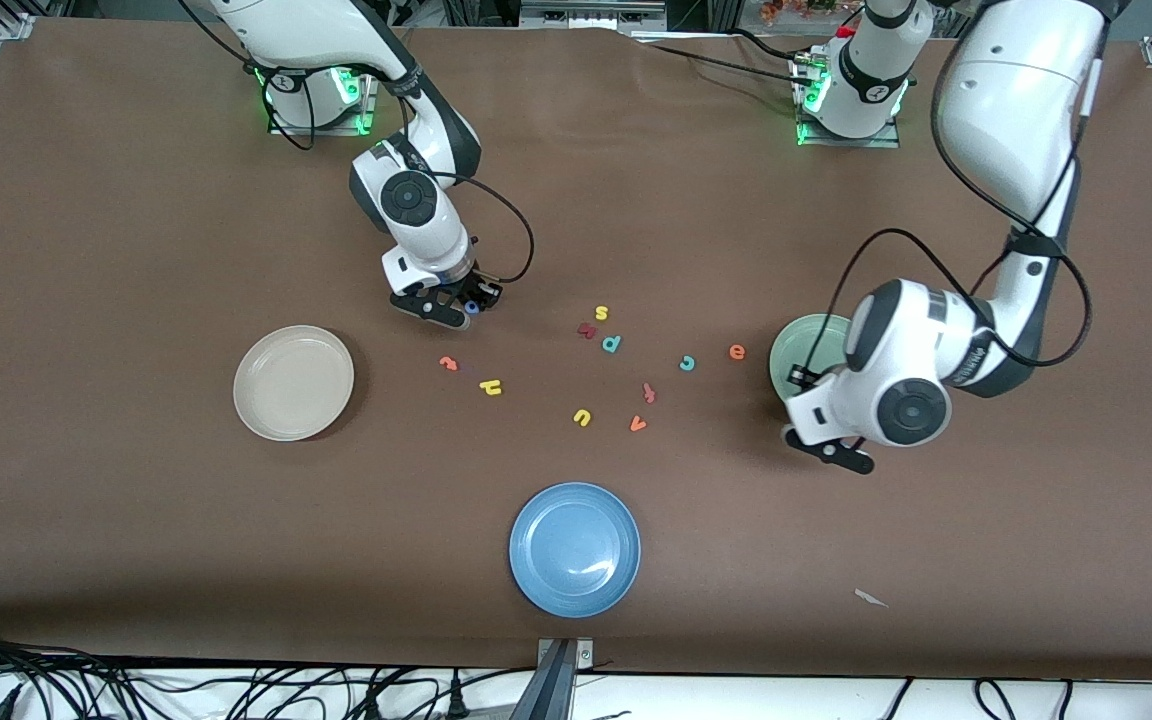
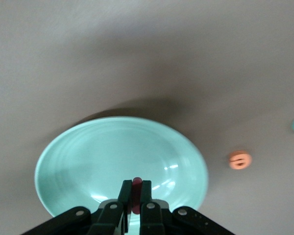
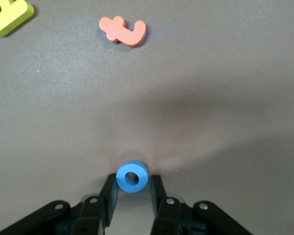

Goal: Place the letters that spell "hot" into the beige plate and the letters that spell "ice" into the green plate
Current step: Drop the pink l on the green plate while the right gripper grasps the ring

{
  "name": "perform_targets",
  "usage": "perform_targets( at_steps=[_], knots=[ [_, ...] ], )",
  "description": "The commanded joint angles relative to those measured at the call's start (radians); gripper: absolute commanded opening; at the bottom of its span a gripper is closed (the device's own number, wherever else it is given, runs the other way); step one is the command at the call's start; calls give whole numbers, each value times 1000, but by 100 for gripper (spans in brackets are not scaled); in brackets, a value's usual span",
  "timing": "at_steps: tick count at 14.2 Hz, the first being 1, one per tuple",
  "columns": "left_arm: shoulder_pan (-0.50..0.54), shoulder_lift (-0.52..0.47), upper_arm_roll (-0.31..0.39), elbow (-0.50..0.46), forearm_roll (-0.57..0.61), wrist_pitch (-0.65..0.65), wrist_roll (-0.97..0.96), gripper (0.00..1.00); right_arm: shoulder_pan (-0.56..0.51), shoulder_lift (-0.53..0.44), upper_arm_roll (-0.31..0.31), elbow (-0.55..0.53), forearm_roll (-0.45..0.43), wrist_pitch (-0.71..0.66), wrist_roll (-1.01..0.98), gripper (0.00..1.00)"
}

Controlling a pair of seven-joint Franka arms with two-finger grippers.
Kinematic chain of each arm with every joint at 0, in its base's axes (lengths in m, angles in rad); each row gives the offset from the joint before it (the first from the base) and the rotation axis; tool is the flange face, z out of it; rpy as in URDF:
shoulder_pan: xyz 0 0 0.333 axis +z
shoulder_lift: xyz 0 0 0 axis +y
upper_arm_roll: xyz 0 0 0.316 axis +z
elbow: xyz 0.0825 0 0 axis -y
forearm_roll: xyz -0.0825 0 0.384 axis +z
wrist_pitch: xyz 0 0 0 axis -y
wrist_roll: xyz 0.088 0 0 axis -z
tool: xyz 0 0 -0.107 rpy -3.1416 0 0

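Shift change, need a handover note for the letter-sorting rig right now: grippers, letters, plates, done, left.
Left gripper: shut on red "i", over green plate.
Right gripper: around blue "o" on the table; grip not confirmed.
Beige plate: nothing in it.
On the table: orange "t", yellow "h", teal "c", orange "e".
Done: no letter lies in a plate yet.
Left: release "i"; place "o", "h", "t", "c", "e".
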Motion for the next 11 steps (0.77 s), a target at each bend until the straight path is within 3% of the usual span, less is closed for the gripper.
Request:
perform_targets(
  at_steps=[1,2,3,4,5,8,11],
  knots=[
    [10,-42,-14,-111,20,86,101,2,19,32,-5,20,-11,18,17,32],
    [11,-42,-14,-123,19,97,105,9,19,34,-5,20,-11,18,17,32],
    [11,-42,-14,-128,19,97,105,30,19,37,-5,24,-11,18,19,32],
    [11,-41,-14,-125,20,98,117,61,19,38,-5,26,-10,18,19,32],
    [11,-42,-14,-123,19,98,118,100,19,38,-5,27,-11,18,17,32],
    [4,-50,-20,-111,19,84,146,100,19,40,-5,29,-11,18,17,30],
    [11,-77,-75,-108,11,84,277,100,19,40,-6,35,-11,18,17,21]
  ],
)
